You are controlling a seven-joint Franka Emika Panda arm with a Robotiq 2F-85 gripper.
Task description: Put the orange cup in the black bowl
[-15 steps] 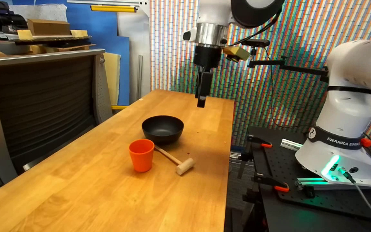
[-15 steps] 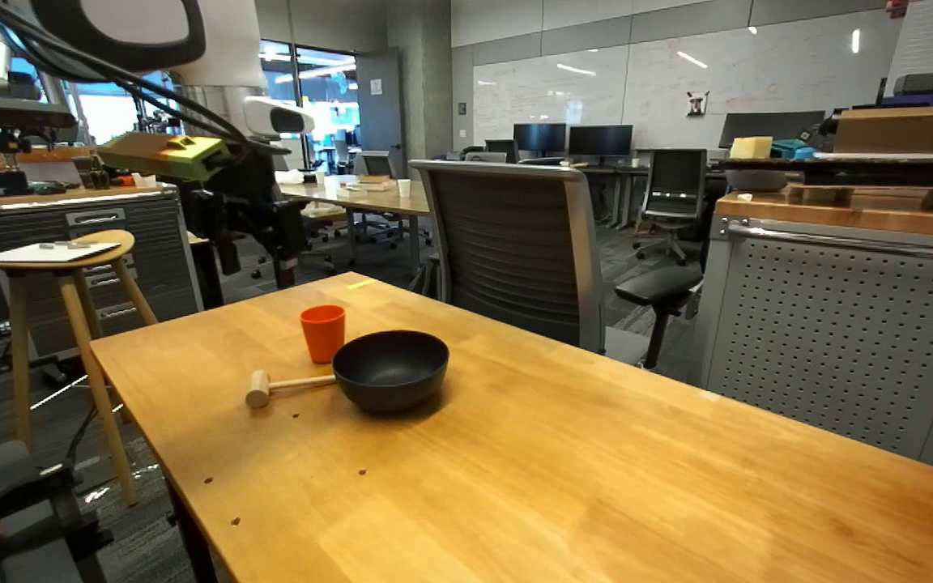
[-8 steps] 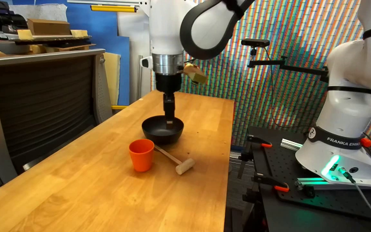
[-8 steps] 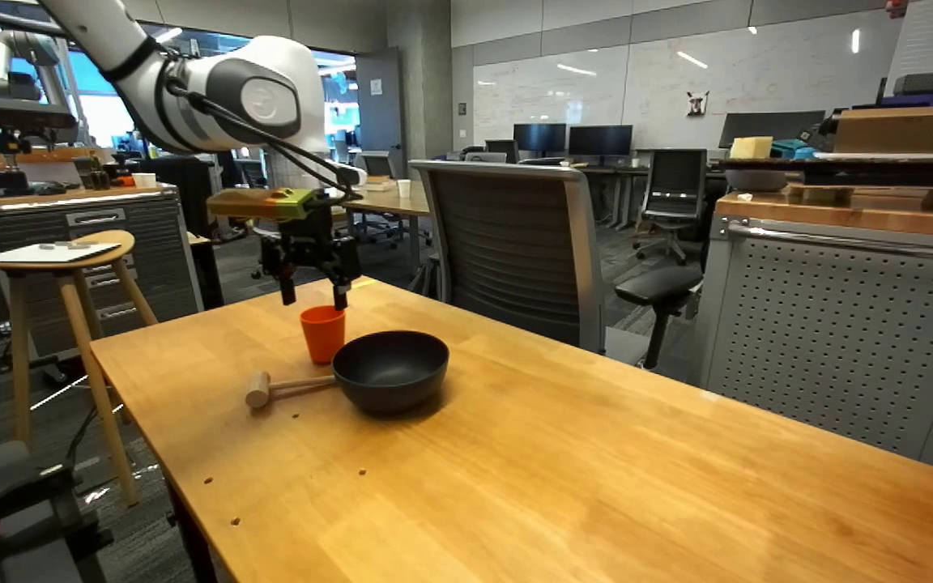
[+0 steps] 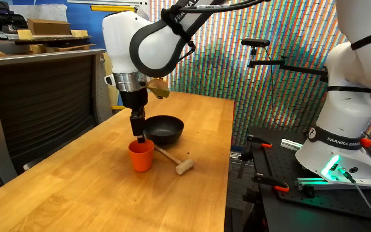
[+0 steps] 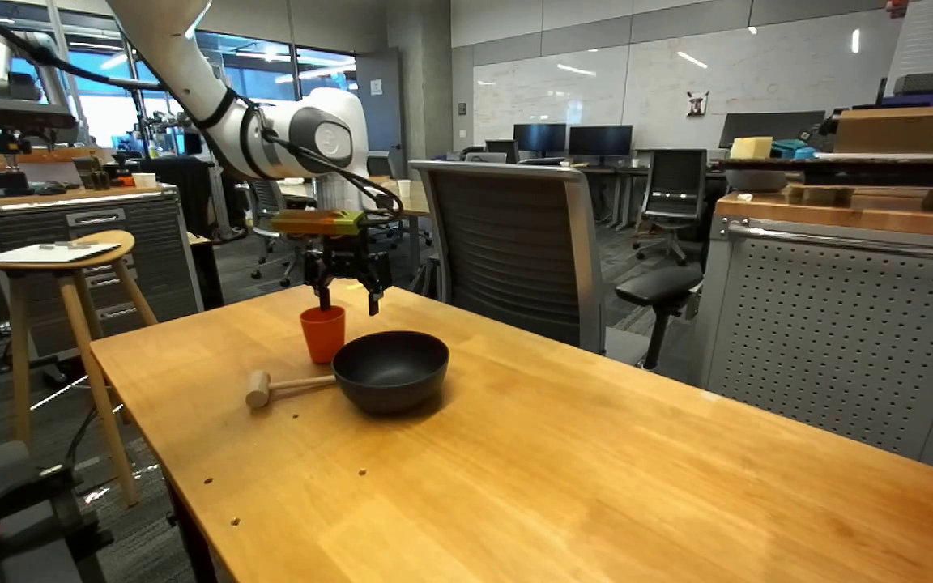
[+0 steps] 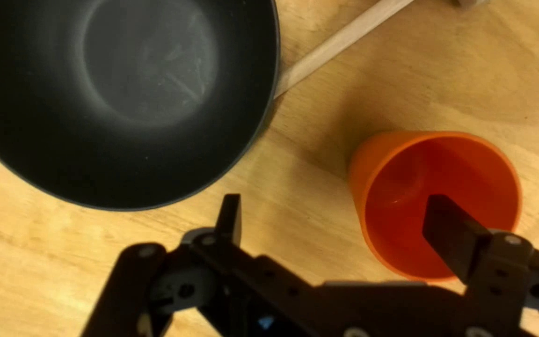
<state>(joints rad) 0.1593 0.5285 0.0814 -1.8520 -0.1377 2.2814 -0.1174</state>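
Observation:
Upright on the wooden table, the orange cup (image 5: 141, 159) (image 6: 324, 338) stands close beside the black bowl (image 5: 164, 130) (image 6: 391, 374). Looking down in the wrist view, I see a bare bowl interior (image 7: 134, 93) at upper left and the cup (image 7: 403, 206) at right. My gripper (image 7: 334, 199) (image 6: 350, 308) is wide open with nothing held. One fingertip overlaps the cup's mouth; whether it dips below the rim I cannot tell. The opposite fingertip hangs off to the cup's side, just outside the bowl's edge in the wrist view.
A small wooden mallet (image 5: 176, 161) (image 6: 292, 385) lies beside the cup, its handle end against or under the bowl's side. An office chair (image 5: 50, 93) (image 6: 507, 251) stands along one long edge of the table (image 5: 108, 196) (image 6: 596, 486).
My arm has swung across and come down, from high up beyond the bowl to just over the cup. The gripper has stayed open. Cup, bowl and mallet have not moved.

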